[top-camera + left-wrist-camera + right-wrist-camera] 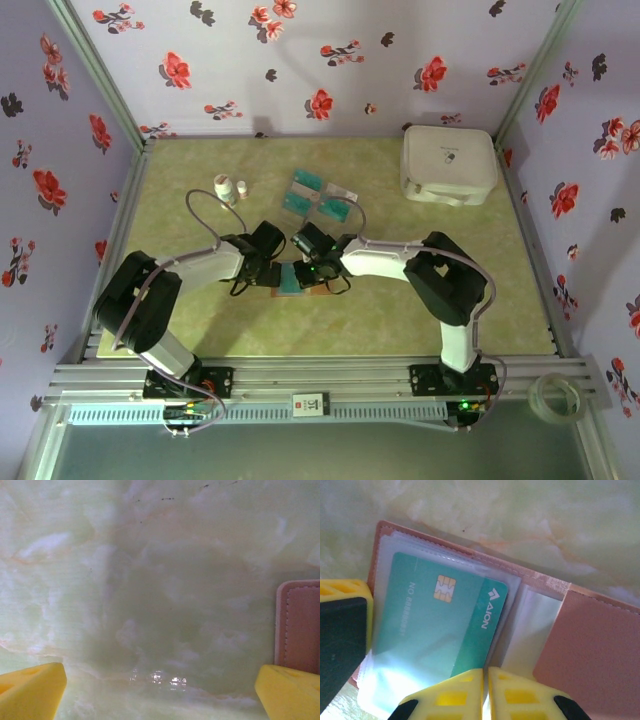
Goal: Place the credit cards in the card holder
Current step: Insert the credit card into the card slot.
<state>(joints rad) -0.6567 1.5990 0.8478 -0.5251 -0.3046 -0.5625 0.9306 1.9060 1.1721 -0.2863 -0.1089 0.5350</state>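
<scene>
The card holder (590,645) is lying open on the table (420,310) between the two arms, its reddish-brown cover folded out and its clear sleeves (532,620) fanning up from the spine. One teal card (435,615) is sitting in a sleeve, chip side up and most of the way in. The right gripper (482,692) is hanging over the card's near edge with its yellow fingers pressed together. The close view is cutting off what lies under them, so they may be pinching the card or a sleeve lip, and I cannot tell which. The left gripper (160,692) is hovering low over bare table with its fingers spread wide and nothing between them. One fingertip (290,692) is sitting over the holder's stitched edge, apparently steadying it. The step in hand looks like seating this card in its pocket. The loose cards (320,196) are lying in a small cluster farther back on the table, well apart from the holder, so most of the task is waiting. The next move is calling for a short push along the sleeve's line until the card is sitting fully home. Then the right fingers need to be opening and lifting clear without dragging the sleeve, while the left side is keeping the holder from sliding.
</scene>
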